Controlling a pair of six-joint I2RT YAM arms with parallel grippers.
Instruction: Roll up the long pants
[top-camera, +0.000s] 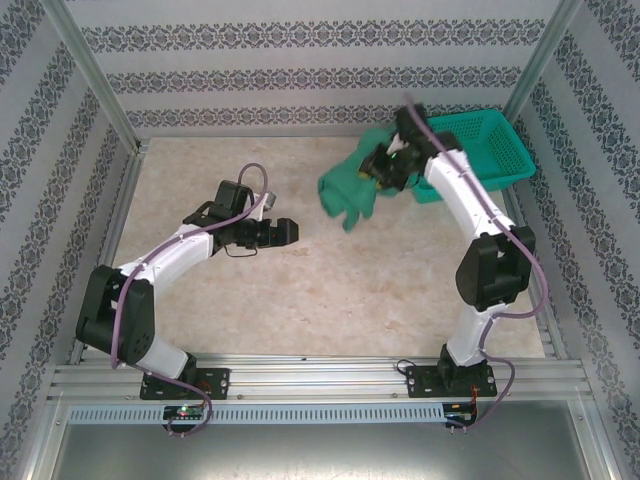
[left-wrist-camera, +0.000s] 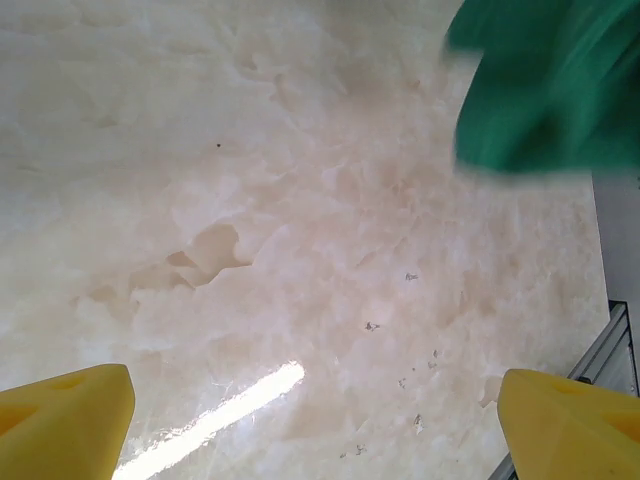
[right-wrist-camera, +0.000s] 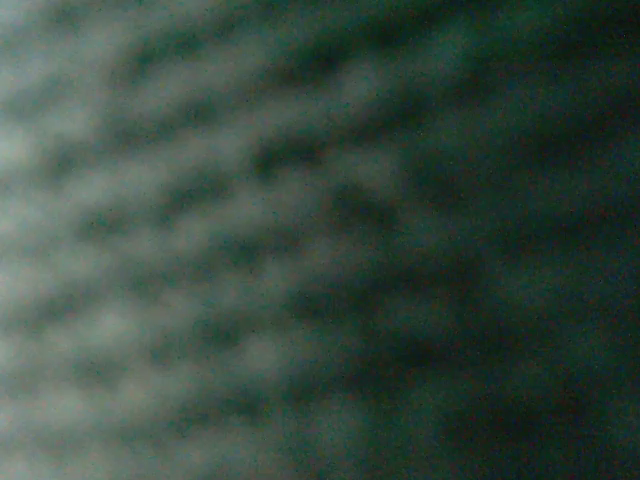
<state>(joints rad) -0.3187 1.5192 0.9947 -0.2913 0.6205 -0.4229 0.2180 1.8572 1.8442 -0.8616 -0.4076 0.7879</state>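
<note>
The long pants (top-camera: 352, 188), dark green soft fabric, are scrunched into a bundle hanging off the right gripper (top-camera: 383, 170), which is pinching them, with the loose ends drooping out to its left. The right wrist cam gets just blurry green pants fabric (right-wrist-camera: 320, 240) right up against the lens. Just right of the right claw sits a teal plastic mesh basket (top-camera: 492, 140), near the back right corner. The left gripper (top-camera: 292, 231) is well off to the left of the bundle, jaws spread wide, its yellow fingertips (left-wrist-camera: 65, 420) hovering over the beige marble-look tabletop (top-camera: 330, 300). Grey-and-white patterned wallpaper walls (top-camera: 300, 70) and aluminium frame rails (top-camera: 320, 375) box it all in.
</note>
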